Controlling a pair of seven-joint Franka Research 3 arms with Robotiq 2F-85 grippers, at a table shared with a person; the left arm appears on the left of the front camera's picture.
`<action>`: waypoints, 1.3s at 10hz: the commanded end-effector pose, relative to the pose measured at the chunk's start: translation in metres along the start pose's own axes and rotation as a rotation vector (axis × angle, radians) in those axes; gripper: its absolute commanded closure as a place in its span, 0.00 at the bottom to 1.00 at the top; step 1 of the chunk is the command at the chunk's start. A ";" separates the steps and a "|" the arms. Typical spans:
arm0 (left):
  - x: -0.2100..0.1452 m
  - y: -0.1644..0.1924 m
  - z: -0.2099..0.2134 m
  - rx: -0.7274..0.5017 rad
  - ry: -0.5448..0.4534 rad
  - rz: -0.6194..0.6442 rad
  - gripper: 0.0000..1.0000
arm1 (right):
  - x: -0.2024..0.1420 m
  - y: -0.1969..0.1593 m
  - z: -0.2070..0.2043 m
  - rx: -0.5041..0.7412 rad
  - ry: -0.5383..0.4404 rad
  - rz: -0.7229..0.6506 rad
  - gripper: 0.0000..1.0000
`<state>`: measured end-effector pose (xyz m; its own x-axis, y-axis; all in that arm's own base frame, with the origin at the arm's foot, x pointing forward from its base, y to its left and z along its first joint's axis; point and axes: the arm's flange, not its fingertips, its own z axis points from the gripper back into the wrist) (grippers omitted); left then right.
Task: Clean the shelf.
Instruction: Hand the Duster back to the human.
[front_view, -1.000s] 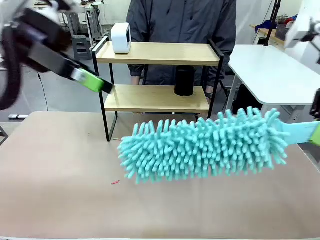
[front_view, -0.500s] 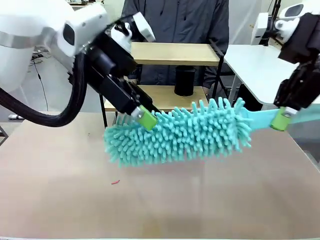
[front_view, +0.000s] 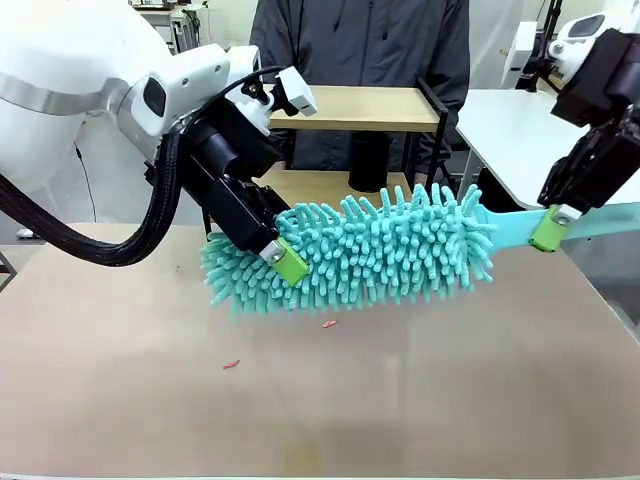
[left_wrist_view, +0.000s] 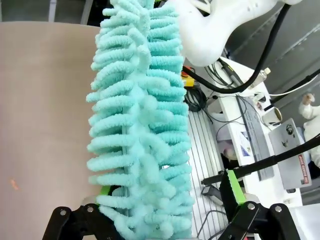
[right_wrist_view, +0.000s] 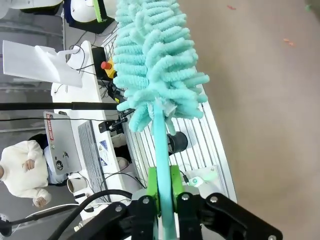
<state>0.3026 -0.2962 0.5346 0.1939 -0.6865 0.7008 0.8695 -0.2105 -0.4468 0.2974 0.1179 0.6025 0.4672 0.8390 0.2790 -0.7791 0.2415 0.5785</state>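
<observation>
The shelf (front_view: 345, 108) stands at the table's far side, its lower board (front_view: 320, 186) partly behind a fluffy teal duster (front_view: 360, 255). The duster hangs level above the brown table. My right gripper (front_view: 548, 230) is shut on its flat teal handle (right_wrist_view: 161, 140), whose green pads (right_wrist_view: 152, 184) press both sides. My left gripper (front_view: 288, 258) stands open at the duster's left end. In the left wrist view the duster head (left_wrist_view: 140, 125) lies between the widely spread fingers (left_wrist_view: 235, 187) of the left gripper (left_wrist_view: 167, 189).
A black cylinder (front_view: 368, 160) sits on the lower board. A person in a dark jacket (front_view: 360, 40) stands behind the shelf. Small red scraps (front_view: 328, 323) (front_view: 231, 364) lie on the table. A white side table (front_view: 520, 130) is at the right.
My left arm swung in from the left and set its open fingers around the duster's head. The duster shifted left toward the shelf. A red scrap now lies under it.
</observation>
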 end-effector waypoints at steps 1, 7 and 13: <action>-0.004 -0.001 -0.002 -0.014 -0.008 -0.002 0.00 | -0.007 0.000 0.001 0.021 -0.045 0.028 0.87; -0.007 -0.001 -0.005 -0.015 0.008 0.002 1.00 | -0.008 0.001 0.000 0.025 -0.050 0.037 0.87; -0.008 0.000 -0.002 -0.013 0.003 0.003 1.00 | -0.006 -0.004 0.001 0.017 -0.084 -0.014 0.36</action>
<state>0.3023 -0.2948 0.5280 0.1976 -0.6962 0.6901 0.8647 -0.2078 -0.4572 0.2956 0.1140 0.5998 0.4728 0.8310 0.2931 -0.7731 0.2316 0.5905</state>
